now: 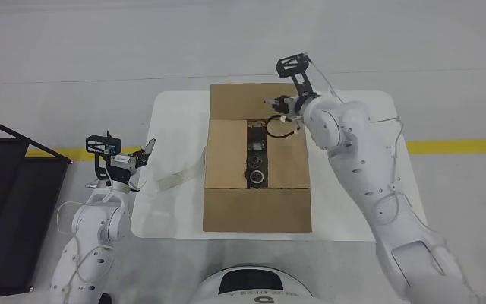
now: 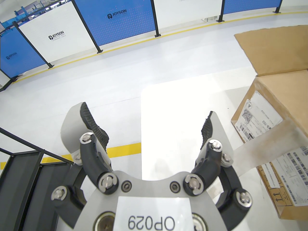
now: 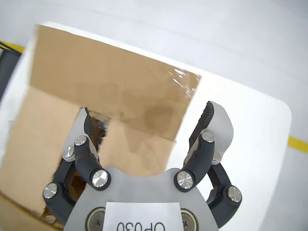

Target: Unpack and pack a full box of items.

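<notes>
box (image 1: 228, 152) ajar on table (image 1: 175, 114); l gripper (image 2: 146, 116) spread empty at table edge, r gripper (image 3: 148, 109) spread over box

A factory or industrial test hall: blue and white perforated partition panels (image 2: 115, 20) on black posts (image 2: 153, 5) fence a smooth pale floor (image 2: 149, 63) marked with yellow lines (image 2: 122, 148).

Brown cardboard box (image 1: 228, 163) upright at middle of white surface (image 1: 178, 121). Far and near flaps spread outward. Side flaps lie almost shut, narrow gap between. Dark round items (image 1: 257, 163) visible in gap. White labels (image 2: 258, 118) on left side.
</notes>
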### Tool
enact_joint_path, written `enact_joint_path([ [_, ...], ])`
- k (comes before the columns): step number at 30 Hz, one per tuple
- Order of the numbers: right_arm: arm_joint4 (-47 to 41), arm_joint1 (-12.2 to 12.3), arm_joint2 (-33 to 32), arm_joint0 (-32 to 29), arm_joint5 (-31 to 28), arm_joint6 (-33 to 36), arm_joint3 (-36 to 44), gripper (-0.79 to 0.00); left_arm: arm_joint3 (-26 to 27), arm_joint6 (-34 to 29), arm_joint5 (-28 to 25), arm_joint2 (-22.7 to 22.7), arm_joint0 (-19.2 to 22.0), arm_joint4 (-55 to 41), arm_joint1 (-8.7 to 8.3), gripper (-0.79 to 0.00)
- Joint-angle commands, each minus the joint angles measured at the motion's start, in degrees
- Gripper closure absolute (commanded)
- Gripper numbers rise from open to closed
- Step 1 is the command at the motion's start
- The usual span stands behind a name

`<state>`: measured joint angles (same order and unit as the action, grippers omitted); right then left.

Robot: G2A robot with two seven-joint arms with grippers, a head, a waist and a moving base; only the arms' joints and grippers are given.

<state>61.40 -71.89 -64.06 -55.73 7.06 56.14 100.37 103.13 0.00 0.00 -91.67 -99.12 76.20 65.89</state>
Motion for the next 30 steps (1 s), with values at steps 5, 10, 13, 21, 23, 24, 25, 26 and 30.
enact_joint_path([
  [5,0.4,0.0,0.3,0.8,0.2,0.4,-1.3,-0.785,0.0,0.0,0.0,0.0,0.0,0.0,0.0,-0.785],
  [10,0.4,0.0,0.3,0.8,0.2,0.4,-1.3,-0.785,0.0,0.0,0.0,0.0,0.0,0.0,0.0,-0.785],
  [13,-8.4,-0.2,-1.6,-0.7,-3.1,-2.6,-3.2,-0.785,0.0,0.0,0.0,0.0,0.0,0.0,0.0,-0.785],
  [21,-43.9,-0.9,-4.5,-1.7,-18.2,-0.7,-13.4,-0.785,0.0,0.0,0.0,0.0,0.0,0.0,0.0,-0.785],
  [23,-48.8,-1.1,-3.6,-1.3,-19.9,0.7,-15.4,-0.785,0.0,0.0,0.0,0.0,0.0,0.0,0.0,-0.785],
  [24,-50.5,-1.2,-3.2,-0.9,-20.4,1.4,-16.6,-0.785,0.0,0.0,0.0,0.0,0.0,0.0,0.0,-0.785],
  [25,-50.6,-1.3,-2.7,-0.3,-20.1,1.4,-17.5,-0.785,0.0,0.0,0.0,0.0,0.0,0.0,0.0,-0.785],
  [26,-50.5,-1.3,-2.5,-0.1,-20.1,1.4,-17.7,-0.785,0.0,0.0,0.0,0.0,0.0,0.0,0.0,-0.785],
  [30,-50.5,-1.3,-2.5,-0.1,-20.1,1.4,-17.7,-0.785,0.0,0.0,0.0,0.0,0.0,0.0,0.0,-0.785],
])
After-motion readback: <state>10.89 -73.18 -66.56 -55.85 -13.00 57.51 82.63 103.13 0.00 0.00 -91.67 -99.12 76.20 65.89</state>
